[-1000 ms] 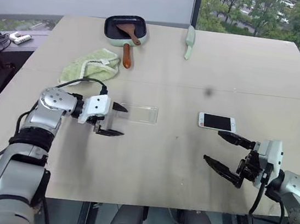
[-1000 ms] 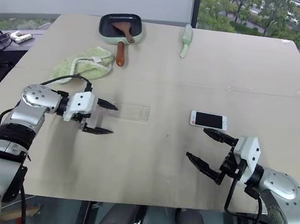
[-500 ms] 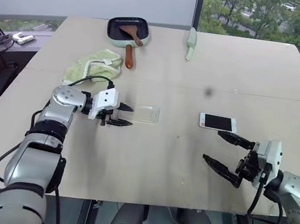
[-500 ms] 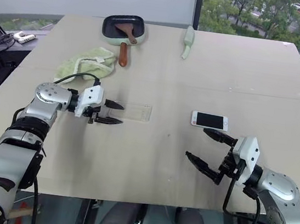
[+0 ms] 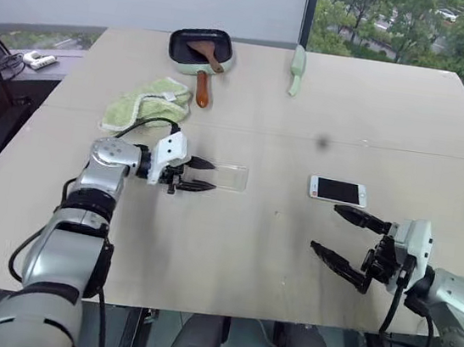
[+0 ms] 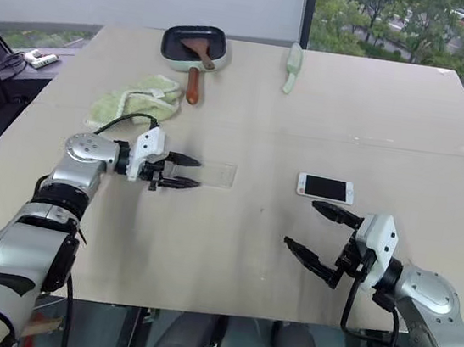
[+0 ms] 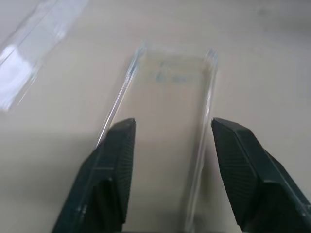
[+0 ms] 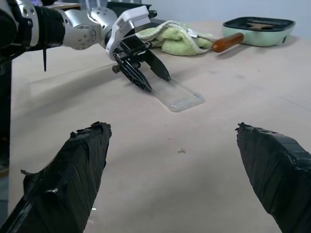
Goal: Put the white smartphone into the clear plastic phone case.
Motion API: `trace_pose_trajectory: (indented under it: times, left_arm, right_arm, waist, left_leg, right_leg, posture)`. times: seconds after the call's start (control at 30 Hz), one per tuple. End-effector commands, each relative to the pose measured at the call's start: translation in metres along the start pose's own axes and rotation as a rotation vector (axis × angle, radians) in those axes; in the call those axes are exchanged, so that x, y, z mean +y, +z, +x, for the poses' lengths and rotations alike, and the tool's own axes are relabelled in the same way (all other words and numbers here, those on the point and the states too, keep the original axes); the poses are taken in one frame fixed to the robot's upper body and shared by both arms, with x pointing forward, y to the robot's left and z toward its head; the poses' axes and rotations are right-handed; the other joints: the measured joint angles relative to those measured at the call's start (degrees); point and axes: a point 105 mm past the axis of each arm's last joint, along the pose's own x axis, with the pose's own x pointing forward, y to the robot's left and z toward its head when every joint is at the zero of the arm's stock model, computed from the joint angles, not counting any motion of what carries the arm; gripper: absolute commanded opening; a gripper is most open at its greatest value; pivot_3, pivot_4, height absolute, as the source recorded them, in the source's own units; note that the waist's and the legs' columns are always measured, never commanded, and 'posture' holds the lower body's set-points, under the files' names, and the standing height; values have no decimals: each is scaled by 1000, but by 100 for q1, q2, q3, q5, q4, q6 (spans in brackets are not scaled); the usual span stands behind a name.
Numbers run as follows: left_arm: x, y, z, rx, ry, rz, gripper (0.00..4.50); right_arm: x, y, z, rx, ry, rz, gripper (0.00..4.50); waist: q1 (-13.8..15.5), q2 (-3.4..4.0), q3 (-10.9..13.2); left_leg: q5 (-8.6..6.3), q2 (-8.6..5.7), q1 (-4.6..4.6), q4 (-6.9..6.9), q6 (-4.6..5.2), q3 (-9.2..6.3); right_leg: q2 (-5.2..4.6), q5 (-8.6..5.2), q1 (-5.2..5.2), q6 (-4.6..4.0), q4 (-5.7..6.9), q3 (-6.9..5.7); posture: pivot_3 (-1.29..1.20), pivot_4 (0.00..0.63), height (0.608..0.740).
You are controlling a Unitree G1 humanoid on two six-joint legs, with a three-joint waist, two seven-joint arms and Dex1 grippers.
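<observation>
Beige table (image 5: 239, 251) carries the clear plastic phone case (image 5: 225, 176) lying flat, long axis along the left gripper (image 5: 203, 175), whose spread fingers straddle its near end without clamping. White smartphone (image 5: 337, 190) lies well apart, just beyond the right gripper (image 5: 339, 233), jaws wide and empty; right arm nearer.

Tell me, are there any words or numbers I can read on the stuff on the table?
None can be read.
Case: faint bluish marks near its far end, too blurred to read.
Phone: black screen, no writing to be made out.
Pan: no label to be seen; green cloth: white tag, too small to read.
</observation>
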Motion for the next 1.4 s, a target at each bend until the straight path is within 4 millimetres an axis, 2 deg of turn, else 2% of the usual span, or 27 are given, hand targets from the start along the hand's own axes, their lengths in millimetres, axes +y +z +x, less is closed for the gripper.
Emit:
trace_pose_trajectory:
  times: [0.03,0.1,0.33,0.57,0.6,0.63,0.67,0.73,0.77,0.87,0.9,1.23,1.4]
  left_arm:
    - [4,19,-6,-68,32,53,4251]
    - [4,13,-9,-30,52,57,4427]
    - [-12,-28,-14,181,-39,-61,4427]
    - [-4,-36,3,227,-10,-62,4427]
    - [-5,-37,4,236,-20,-66,3884]
    - [-6,-39,4,246,-35,-75,3616]
    - [-8,-41,4,252,-46,-85,3023]
    - [-10,-44,4,265,-59,-100,2259]
    - [-10,-44,4,269,-61,-100,1613]
    - [-9,-42,6,264,-68,-91,327]
    - [-9,-40,7,258,-73,-89,35]
    - [-12,-18,22,164,-130,-15,35]
    - [-25,5,41,91,-209,59,35]
  right_arm:
    - [1,12,-1,-38,-4,-47,4500]
    - [0,11,1,-40,-1,-47,4500]
    - [-2,12,5,-48,14,-56,4500]
    - [1,13,3,-47,-1,-60,4500]
    - [1,13,3,-47,-5,-60,4500]
    - [1,13,2,-48,-7,-60,4500]
    - [1,14,2,-48,-10,-60,4500]
    - [1,14,1,-46,-13,-61,4500]
    - [2,13,1,-45,-15,-61,4500]
    - [2,14,1,-45,-17,-61,4500]
    - [2,13,0,-45,-18,-61,4500]
    - [0,11,-2,-29,-18,-62,4500]
    - [-3,10,-4,-21,-19,-65,4500]
  waist:
    - [-16,0,0]
    - [-28,0,0]
    - [-2,0,1]
    - [39,24,-15]
    - [55,29,-19]
    - [65,35,-23]
    - [65,34,-25]
    - [58,30,-29]
    - [47,29,-30]
    - [14,35,-34]
    - [8,35,-34]
    - [41,34,-33]
    - [48,32,-30]
  left_leg:
    - [0,0,0,-2,0,1]
    - [0,0,3,-7,0,2]
    - [0,-1,7,-8,0,6]
    - [0,-4,25,-7,0,3]
    - [0,-4,30,-7,1,2]
    - [0,-4,36,-6,1,0]
    - [0,-3,53,-4,1,-1]
    - [1,-2,65,-3,1,-1]
    - [1,-1,70,-3,1,-2]
    - [0,-1,71,-4,1,1]
    - [0,-1,71,-6,1,1]
    - [0,-2,53,-6,1,-3]
    - [-1,-4,30,-6,1,-5]
  right_leg:
    - [0,0,-2,0,-1,1]
    - [2,0,-4,0,-2,5]
    - [6,0,-1,0,1,8]
    - [3,-1,23,1,0,3]
    - [3,-1,28,1,0,2]
    - [4,-1,36,2,-1,0]
    - [3,-3,55,3,-1,0]
    - [4,-9,65,13,-1,0]
    - [5,-13,68,19,-1,0]
    - [6,-9,68,13,-1,4]
    - [6,-3,67,2,-2,5]
    - [1,-3,60,3,-12,0]
    - [-4,-3,44,3,-21,-4]
  posture:
    - [0,150,740]
    - [0,150,740]
    - [0,150,740]
    - [0,150,740]
    - [0,150,740]
    - [0,150,740]
    - [0,150,740]
    - [0,150,740]
    - [0,150,740]
    - [0,150,740]
    - [0,150,740]
    - [0,150,740]
    - [0,150,740]
